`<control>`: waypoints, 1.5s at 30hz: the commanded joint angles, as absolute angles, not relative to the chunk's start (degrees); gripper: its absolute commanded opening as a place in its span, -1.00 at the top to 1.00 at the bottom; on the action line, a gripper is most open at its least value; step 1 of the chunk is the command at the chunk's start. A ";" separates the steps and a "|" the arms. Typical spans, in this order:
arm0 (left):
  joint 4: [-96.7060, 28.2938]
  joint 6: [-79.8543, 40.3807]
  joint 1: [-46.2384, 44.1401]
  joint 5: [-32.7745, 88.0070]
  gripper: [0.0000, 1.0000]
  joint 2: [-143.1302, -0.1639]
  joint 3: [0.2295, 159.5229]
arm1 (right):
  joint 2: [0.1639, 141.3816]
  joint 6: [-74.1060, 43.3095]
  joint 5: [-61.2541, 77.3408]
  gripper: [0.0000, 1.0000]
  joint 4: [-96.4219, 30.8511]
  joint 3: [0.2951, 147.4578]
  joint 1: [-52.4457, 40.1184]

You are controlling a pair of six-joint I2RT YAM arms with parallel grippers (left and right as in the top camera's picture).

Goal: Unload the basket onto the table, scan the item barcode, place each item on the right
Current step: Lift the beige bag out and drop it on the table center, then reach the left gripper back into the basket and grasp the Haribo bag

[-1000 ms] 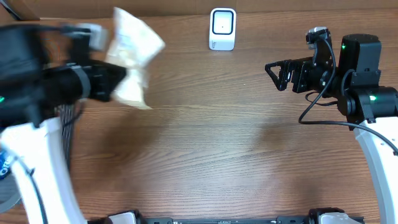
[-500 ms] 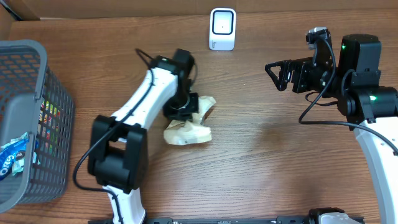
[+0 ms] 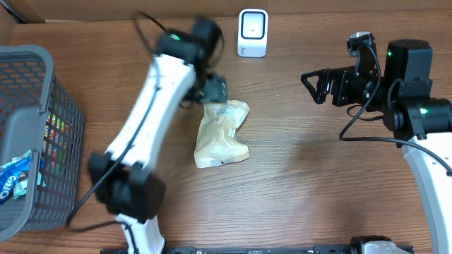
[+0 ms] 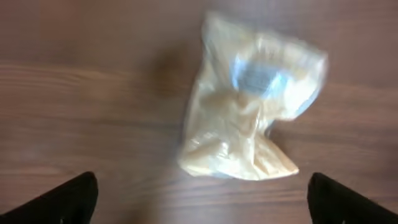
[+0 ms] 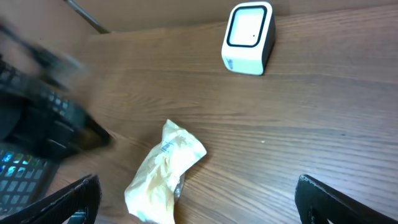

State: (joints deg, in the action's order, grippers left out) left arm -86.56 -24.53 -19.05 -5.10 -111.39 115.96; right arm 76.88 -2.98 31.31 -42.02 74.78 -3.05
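Observation:
The item, a crinkled pale yellow bag (image 3: 222, 134), lies flat on the wooden table, free of both grippers. It also shows in the left wrist view as the bag (image 4: 249, 106) and in the right wrist view as the bag (image 5: 165, 171). My left gripper (image 3: 214, 88) hovers just behind the bag, blurred by motion. In its wrist view the left gripper (image 4: 202, 205) is open, with the bag on the table beyond its fingers. The white barcode scanner (image 3: 253, 32) stands at the back centre, scanner (image 5: 249, 37) face forward. My right gripper (image 3: 309, 86) is open at the right, also right gripper (image 5: 196, 199), holding nothing.
A grey mesh basket (image 3: 63, 141) with several packaged goods inside stands at the table's left edge. A cardboard wall runs along the back behind the scanner.
The left arm carried the bag from the far left to mid-table, let it go and opened. It has now pulled back toward the rear; the right arm is still.

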 commanded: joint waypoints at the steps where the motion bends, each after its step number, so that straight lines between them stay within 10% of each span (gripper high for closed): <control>1: -91.70 -23.77 -12.53 -14.17 -0.99 -102.00 127.79 | 76.64 -2.96 31.62 -1.00 -41.78 76.51 -3.27; 17: -89.67 -19.44 50.63 -3.68 -0.99 -93.12 111.87 | 76.64 -2.96 31.62 -1.00 -41.71 76.51 -3.27; 38: -49.41 -6.33 52.69 13.17 -1.00 -105.23 75.11 | 76.64 -3.01 31.64 -1.00 -43.29 76.51 -3.27; 41: -49.41 -6.44 52.69 13.32 -0.70 -107.24 75.11 | 76.64 -3.01 31.66 -1.00 -43.33 76.51 -3.27; 45: -49.78 -6.46 52.69 16.29 0.63 -107.33 75.55 | 76.64 -3.01 31.66 -1.00 -43.44 76.51 -3.27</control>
State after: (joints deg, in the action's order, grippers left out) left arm -49.36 -7.09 53.23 12.80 -106.52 75.77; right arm 76.88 -2.96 31.27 -43.38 74.78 -3.05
